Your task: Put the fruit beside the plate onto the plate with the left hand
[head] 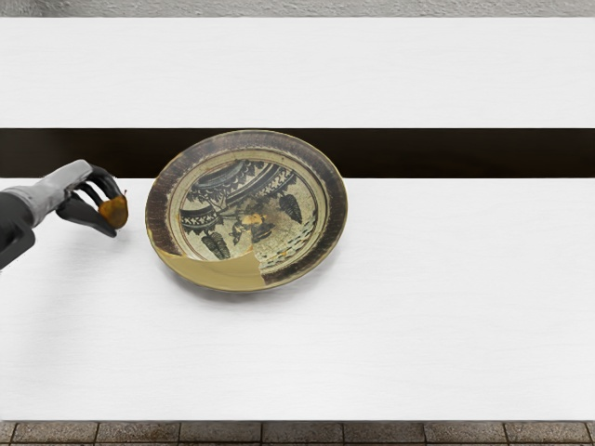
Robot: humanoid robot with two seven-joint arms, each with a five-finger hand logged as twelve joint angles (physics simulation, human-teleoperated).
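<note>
A round brown and cream plate [246,210] with dark painted patterns lies on the white table, left of centre. Just left of its rim, a small orange fruit [115,211] sits between the dark fingers of my left hand [99,202]. The hand's fingers are curled around the fruit, and its arm comes in from the picture's left edge. Whether the fruit touches the table I cannot tell. The right arm does not show.
The white table [418,307] runs wide to the right and toward the front edge. A dark gap [465,153] separates it from a second white surface [297,70] behind the plate.
</note>
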